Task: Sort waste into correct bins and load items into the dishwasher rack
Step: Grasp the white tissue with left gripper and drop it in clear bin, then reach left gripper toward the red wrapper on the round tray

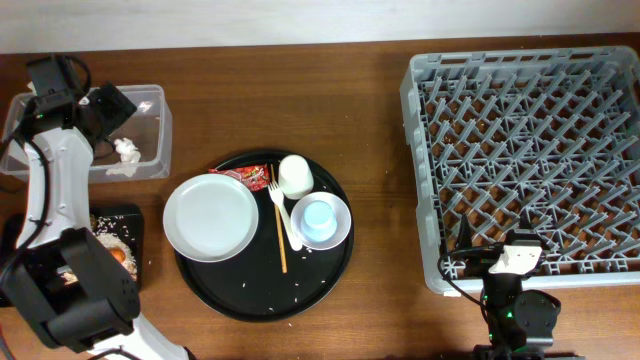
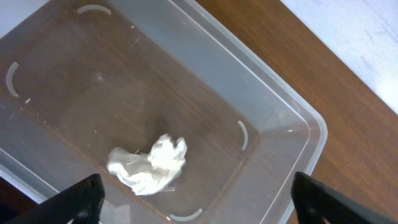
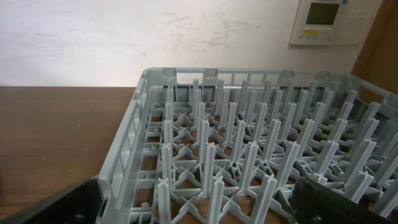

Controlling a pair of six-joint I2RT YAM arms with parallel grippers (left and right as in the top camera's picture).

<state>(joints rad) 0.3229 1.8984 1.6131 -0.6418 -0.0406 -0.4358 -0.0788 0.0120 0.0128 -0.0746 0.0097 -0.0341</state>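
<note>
White crumpled paper (image 2: 149, 165) lies in the clear tub (image 2: 277, 121).
Above it hangs the left gripper (image 2: 199, 202), its fingers wide apart and holding nothing. The right gripper (image 3: 199, 205) is wide open and empty too, at the near edge of the grey dishwasher rack (image 3: 249, 155). On the round black tray (image 1: 250, 292), the thin wooden stick (image 1: 281, 235) lies flat, its long side running from far to near, with the white fork (image 1: 284, 215) just beside it.

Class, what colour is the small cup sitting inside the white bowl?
The small cup is light blue, clearest in the overhead view.
</note>
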